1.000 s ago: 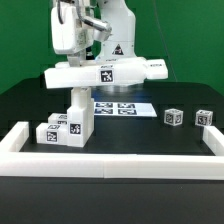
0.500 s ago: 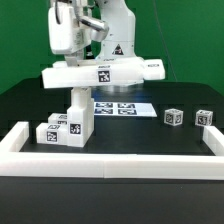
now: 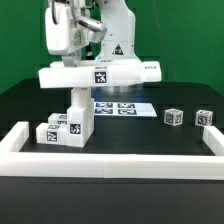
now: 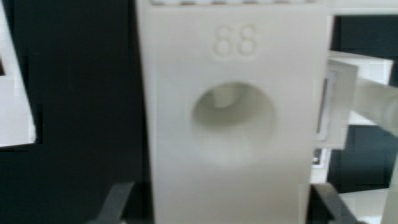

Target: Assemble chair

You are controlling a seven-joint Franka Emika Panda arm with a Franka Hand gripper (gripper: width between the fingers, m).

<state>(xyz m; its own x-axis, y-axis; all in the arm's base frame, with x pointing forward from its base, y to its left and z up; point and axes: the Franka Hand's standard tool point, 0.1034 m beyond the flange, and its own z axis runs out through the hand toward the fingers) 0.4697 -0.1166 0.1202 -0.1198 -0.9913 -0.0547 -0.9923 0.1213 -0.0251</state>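
Green backdrop behind a black worktop (image 3: 150, 140) fenced by long white rails (image 3: 110, 160).

Exterior view: the white robot arm (image 3: 112, 25) comes down in the upper left of the frame. Its pincer (image 3: 72, 58) is clamped on the left end of a flat white panel (image 3: 110, 73). This chair part has a square tag on its front edge and is held level above the worktop. Under that end stands an upright post (image 3: 79, 103), rising from a cluster of tagged blocks (image 3: 60, 130) at lower left. Whether panel and post touch cannot be told. The marker board (image 3: 120, 107) lies at centre, behind. Two small tagged cubes (image 3: 173, 117) sit well apart at right.

Wrist view: the panel (image 4: 231, 60) runs down the middle of the picture and shows a round socket (image 4: 228, 115) in its face. Dark fingers (image 4: 121, 203) hug both of its long edges.

The step in hand looks like seating the panel on the post. To do it well, line the socket up squarely over the post's top, then lower straight and slowly. The grip sits off-centre, so the long free end may tip. Hold firm, keep the panel level, and avoid nudging the blocks below.
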